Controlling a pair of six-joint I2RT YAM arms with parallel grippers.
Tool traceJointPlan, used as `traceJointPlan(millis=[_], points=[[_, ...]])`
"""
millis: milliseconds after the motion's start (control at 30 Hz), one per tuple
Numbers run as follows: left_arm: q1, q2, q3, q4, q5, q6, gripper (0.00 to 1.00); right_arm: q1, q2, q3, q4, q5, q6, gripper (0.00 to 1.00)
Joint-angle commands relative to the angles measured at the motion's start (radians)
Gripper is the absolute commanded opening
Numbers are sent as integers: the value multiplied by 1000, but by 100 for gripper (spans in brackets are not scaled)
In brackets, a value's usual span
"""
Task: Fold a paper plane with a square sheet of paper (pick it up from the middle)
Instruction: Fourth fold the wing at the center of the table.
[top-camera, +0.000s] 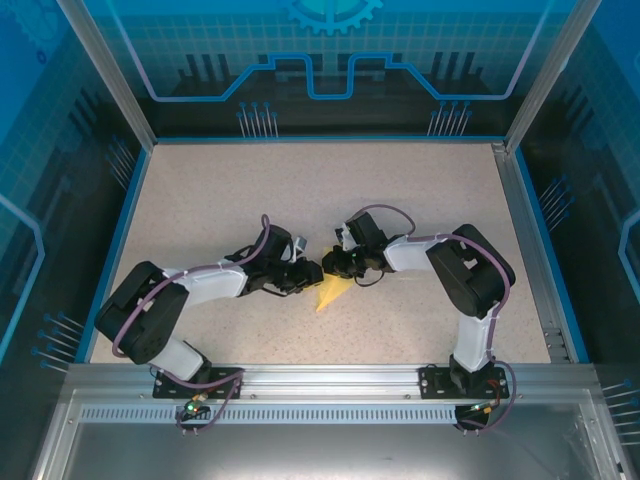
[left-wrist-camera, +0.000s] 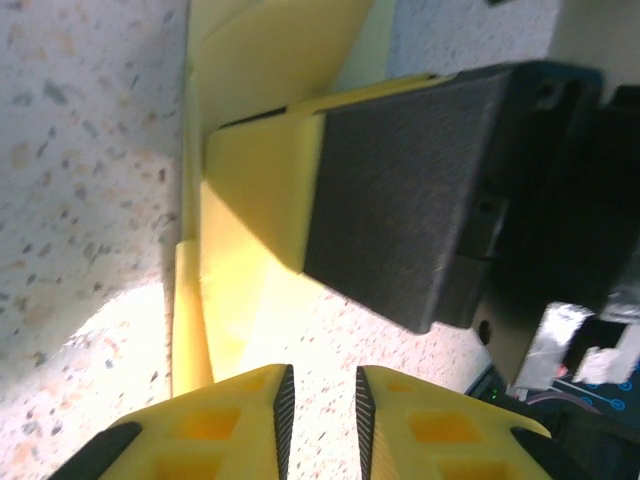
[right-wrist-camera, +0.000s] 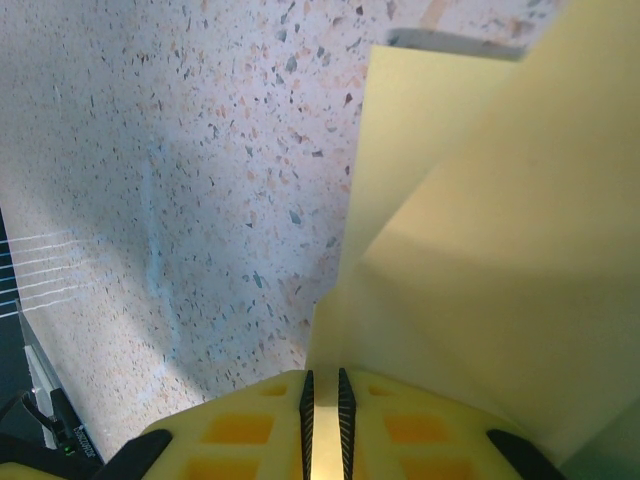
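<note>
Right gripper (right-wrist-camera: 322, 380) pinched shut on an edge of the folded yellow plane (top-camera: 331, 292). Left gripper (left-wrist-camera: 322, 385) narrowly parted, holding nothing, just beside it. Plane lies mid-table (top-camera: 250, 200), tip toward the arm bases.

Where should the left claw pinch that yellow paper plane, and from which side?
Probably the paper plane by its layered middle, from the left. The right gripper is shut on its far end, the sharp near tip looks flimsy, and the open left gripper sits at its left edge.
</note>
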Motion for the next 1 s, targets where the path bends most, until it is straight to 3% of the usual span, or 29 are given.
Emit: traceJointPlan(millis=[0,400,967], points=[[-16,-9,-29,-51,37,23,30,12,40,-31,-69,61,-21,18],[-47,89,-13,-42,40,42,31,12,34,-33,-66,56,-18,18],[-49,47,-16,-97,10,77,33,13,39,-32,-69,53,-20,18]])
